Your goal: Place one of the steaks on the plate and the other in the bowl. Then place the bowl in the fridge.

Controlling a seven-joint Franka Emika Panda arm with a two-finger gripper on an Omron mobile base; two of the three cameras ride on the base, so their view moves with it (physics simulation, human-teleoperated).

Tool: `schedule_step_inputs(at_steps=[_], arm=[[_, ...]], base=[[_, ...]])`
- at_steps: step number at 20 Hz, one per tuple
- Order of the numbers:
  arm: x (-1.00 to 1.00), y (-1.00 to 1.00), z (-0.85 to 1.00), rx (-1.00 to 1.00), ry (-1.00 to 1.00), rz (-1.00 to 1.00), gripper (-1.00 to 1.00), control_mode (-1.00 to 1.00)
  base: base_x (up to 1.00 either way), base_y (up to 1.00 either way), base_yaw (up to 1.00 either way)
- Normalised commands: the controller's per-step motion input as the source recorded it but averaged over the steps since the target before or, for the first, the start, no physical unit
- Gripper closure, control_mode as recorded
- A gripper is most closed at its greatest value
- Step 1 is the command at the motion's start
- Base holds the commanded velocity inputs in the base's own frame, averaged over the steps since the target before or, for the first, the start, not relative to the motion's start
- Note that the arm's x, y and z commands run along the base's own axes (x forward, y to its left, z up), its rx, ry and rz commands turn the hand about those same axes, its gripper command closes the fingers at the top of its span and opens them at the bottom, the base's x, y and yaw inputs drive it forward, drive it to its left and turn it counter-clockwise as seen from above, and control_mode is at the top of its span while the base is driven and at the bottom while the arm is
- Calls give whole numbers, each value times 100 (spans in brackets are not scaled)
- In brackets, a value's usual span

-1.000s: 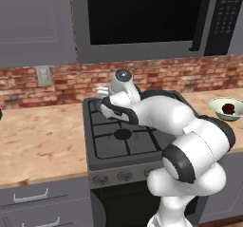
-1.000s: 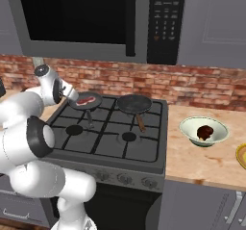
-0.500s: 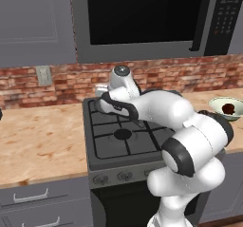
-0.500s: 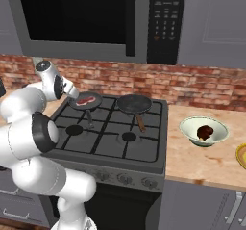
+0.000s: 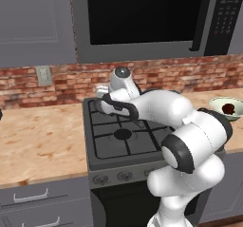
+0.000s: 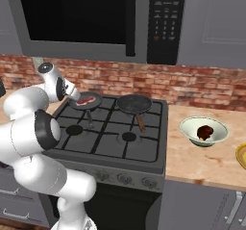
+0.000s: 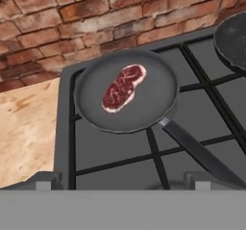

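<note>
A red marbled steak (image 7: 124, 87) lies in a dark frying pan (image 7: 153, 104) on the stove's rear left burner. My gripper (image 7: 122, 180) hovers open above and in front of that pan, nothing between its fingertips (image 7: 45, 178). From the right base view, the gripper (image 6: 74, 95) sits by the same steak (image 6: 86, 99). The darker steak (image 6: 205, 132) rests in the pale bowl (image 6: 192, 125) on the counter right of the stove; the bowl (image 5: 216, 103) also appears in the left base view. A yellow plate (image 6: 240, 155) peeks in at the right edge. The fridge is out of view.
A second, empty dark pan (image 6: 134, 104) sits on the rear right burner with its handle pointing forward. A brick wall (image 6: 202, 84) runs behind the stove (image 6: 110, 142), and a black microwave (image 6: 81, 17) hangs above it. Wooden counter (image 5: 38, 140) extends to the left.
The hand has risen a little and edged toward the rear left pan. The jaws stay open and nothing on the stove or counter has moved.
</note>
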Motion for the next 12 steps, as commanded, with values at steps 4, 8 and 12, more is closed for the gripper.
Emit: schedule_step_inputs(at_steps=[4,8,12], arm=[[21,-12,-1,2,2,0,-100,-100],[18,-6,-13,0,0,0,-100,-100],[16,-1,-12,0,0,-1,-100,-100]], base=[[0,0,0],[0,0,0],[0,0,0]])
